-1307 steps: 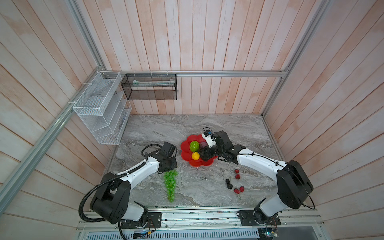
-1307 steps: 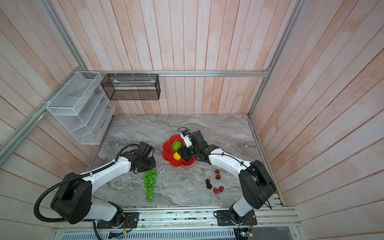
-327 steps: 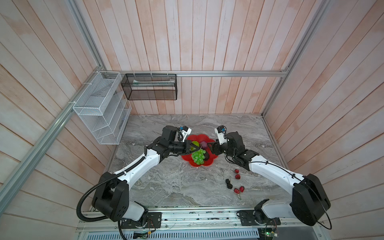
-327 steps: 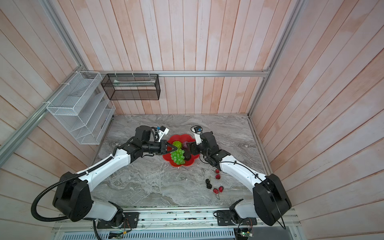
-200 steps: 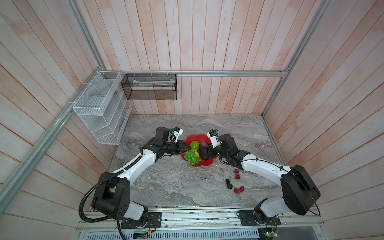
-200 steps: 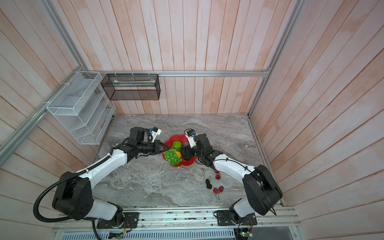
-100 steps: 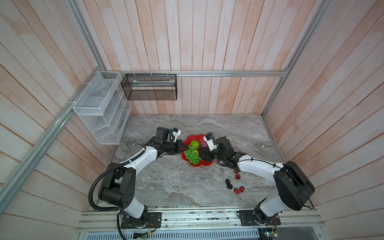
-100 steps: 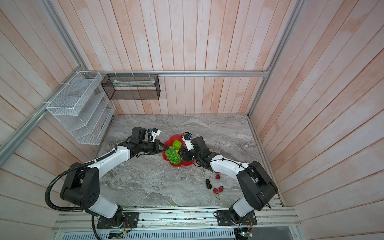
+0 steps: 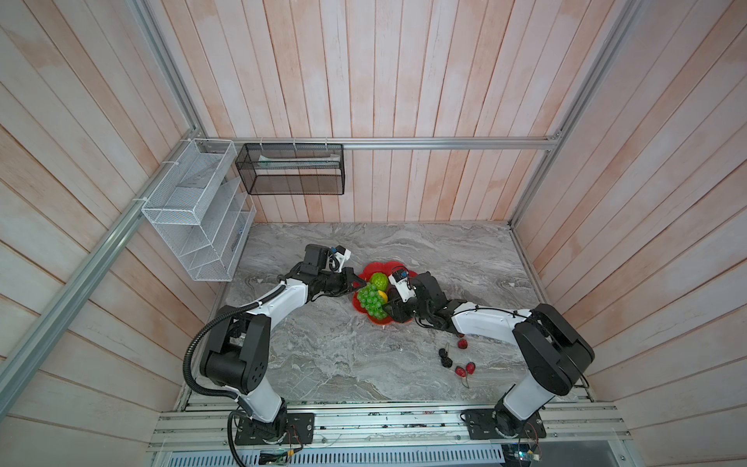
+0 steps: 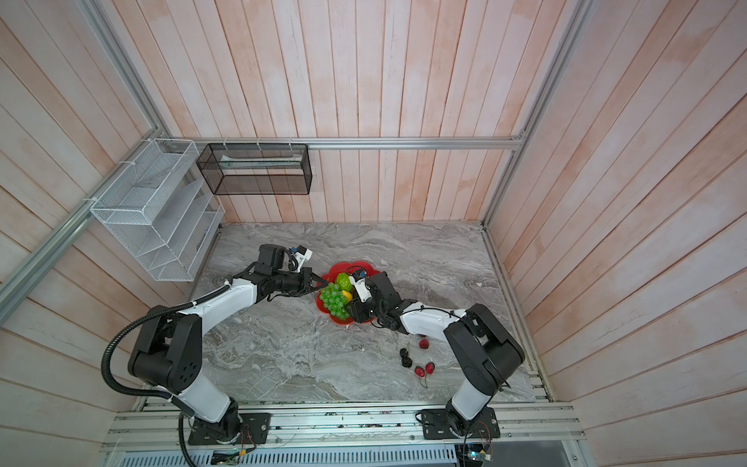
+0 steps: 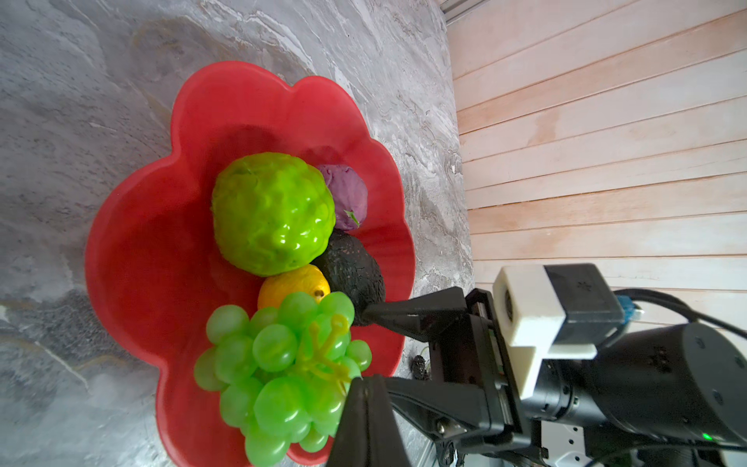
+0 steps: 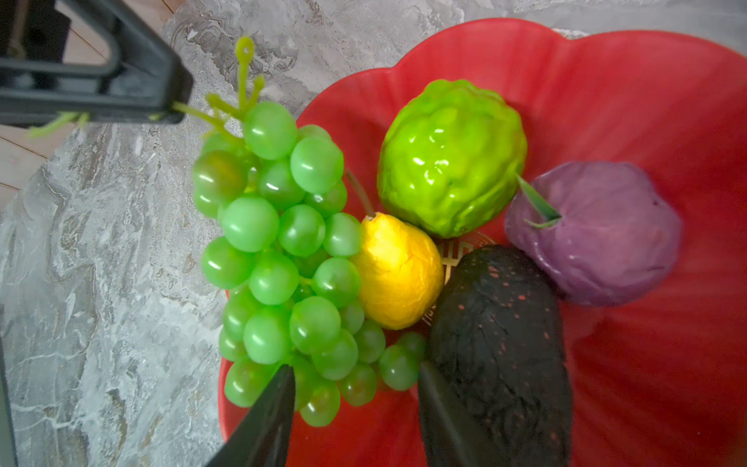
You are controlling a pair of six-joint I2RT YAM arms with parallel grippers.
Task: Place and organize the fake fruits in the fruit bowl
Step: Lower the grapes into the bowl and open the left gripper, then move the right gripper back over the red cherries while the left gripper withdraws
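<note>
Grapes [image 9: 372, 301] now at bowl [image 11: 242, 89]; outstretched left fingers [image 12: 141, 93] pinch stem [image 12: 202, 113] (right fingers [image 12: 266, 420] parted)

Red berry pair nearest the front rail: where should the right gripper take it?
Probably from straight above, fingers closing across the two red berries themselves. They lie side by side on the table, and their thin stem lies flat, too low to pinch.

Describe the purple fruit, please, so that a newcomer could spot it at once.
On the grey marble tabletop sits a shallow glossy red dish with a scalloped rim. Among its fruits, the matte purple ball lies beside the bumpy lime-green ball; it alone is purple, with a green leaf tip.
</note>
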